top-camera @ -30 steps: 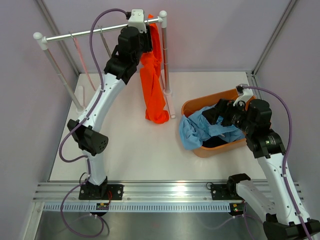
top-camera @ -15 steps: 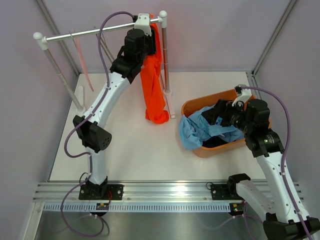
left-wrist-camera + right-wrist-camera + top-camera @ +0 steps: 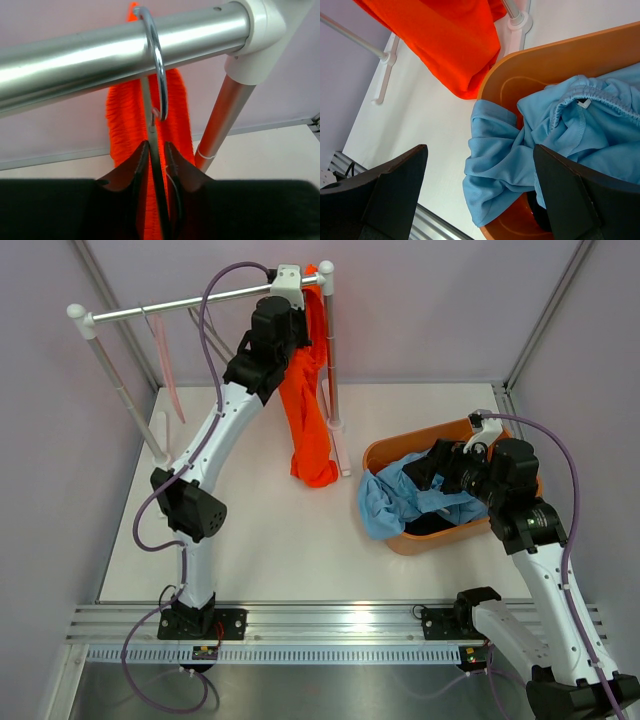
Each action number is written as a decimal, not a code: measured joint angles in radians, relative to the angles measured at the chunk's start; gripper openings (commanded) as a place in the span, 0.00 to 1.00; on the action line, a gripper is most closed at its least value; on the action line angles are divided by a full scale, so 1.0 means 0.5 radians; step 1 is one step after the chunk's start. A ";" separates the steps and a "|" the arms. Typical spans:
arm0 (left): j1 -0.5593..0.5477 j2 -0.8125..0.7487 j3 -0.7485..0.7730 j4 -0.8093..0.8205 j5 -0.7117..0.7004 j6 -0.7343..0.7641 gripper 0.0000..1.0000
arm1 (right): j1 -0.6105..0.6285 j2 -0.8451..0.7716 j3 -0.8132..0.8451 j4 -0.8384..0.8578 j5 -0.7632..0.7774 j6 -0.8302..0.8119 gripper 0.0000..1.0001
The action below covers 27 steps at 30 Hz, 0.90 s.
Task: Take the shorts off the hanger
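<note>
Orange shorts (image 3: 308,410) hang full length from a hanger (image 3: 159,75) at the right end of the rail (image 3: 170,308), reaching down to the table (image 3: 250,530); light blue shorts (image 3: 385,505) spill over the rim of the orange basket (image 3: 545,65). Left arm stands stretched up to the rail; right arm is bent over the basket, right gripper (image 3: 432,468) spread wide and holding nothing. Only the left wrist view shows the left gripper (image 3: 156,150) narrowed around the hanger's wire stem below the hook; whether it pinches the wire cannot be told.
</note>
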 measured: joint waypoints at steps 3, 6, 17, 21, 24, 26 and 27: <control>0.002 0.000 0.002 0.002 -0.001 0.014 0.00 | 0.000 0.002 -0.007 0.005 -0.002 0.000 0.95; 0.001 0.000 0.002 0.002 -0.007 0.019 0.00 | 0.000 0.007 -0.011 0.005 -0.002 0.001 0.96; 0.001 -0.011 0.002 -0.015 -0.018 0.046 0.00 | 0.000 0.031 -0.018 0.007 -0.003 0.000 0.95; 0.001 -0.044 0.002 -0.087 -0.019 0.059 0.00 | 0.000 0.036 -0.018 0.007 -0.002 -0.001 0.95; 0.001 -0.100 -0.053 -0.111 -0.021 0.061 0.00 | 0.000 0.036 -0.018 0.006 -0.001 -0.002 0.96; 0.001 -0.159 -0.126 -0.111 -0.021 0.061 0.00 | 0.000 0.036 -0.018 0.007 -0.001 -0.002 0.95; 0.001 -0.185 -0.159 -0.110 -0.022 0.061 0.00 | 0.000 0.036 -0.018 0.007 0.000 -0.002 0.95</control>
